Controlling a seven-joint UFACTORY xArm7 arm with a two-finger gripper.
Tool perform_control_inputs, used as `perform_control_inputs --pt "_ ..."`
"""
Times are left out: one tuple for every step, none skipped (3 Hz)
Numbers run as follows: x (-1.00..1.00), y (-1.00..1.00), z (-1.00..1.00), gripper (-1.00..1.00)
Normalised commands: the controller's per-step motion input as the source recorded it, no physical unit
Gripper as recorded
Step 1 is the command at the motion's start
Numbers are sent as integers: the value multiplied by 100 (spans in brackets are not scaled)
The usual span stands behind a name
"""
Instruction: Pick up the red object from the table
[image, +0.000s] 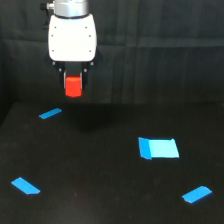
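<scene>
Hanging in the upper left of the frame, the gripper (73, 80) grips the red object (73, 86) at its lower end, well above the table (100, 190). The fingers themselves are dark and hard to separate from the black ribbed backdrop (160, 50), but the red object sits directly under the white gripper body (72, 37) with nothing beneath it, so the jaws must be closed narrow on its upper part; only that hold explains why it stays in the air. The block is narrower than the white body and looks upright, its lower portion sticking out below the fingers.

A soft darker patch on the table just below and slightly right of the gripper reads as a shadow, which fits an object lifted clear of the surface rather than resting on it.

Four blue tape pieces lie flat on the table: a thin one (50, 114) at the left below the gripper, one (25, 185) at the lower left, a broad rectangular one (158, 148) right of centre, and one (196, 194) at the lower right. They look like position markers; none is touched by the arm or the block.

Judging by this, the pick appears essentially done: the object is off the table and held. The main risk is slippage, as the fingers seem to hold only its top.
</scene>
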Motion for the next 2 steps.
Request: perform_control_inputs --pt "-5 4 12 -94" --pt "-3 -3 8 -97"
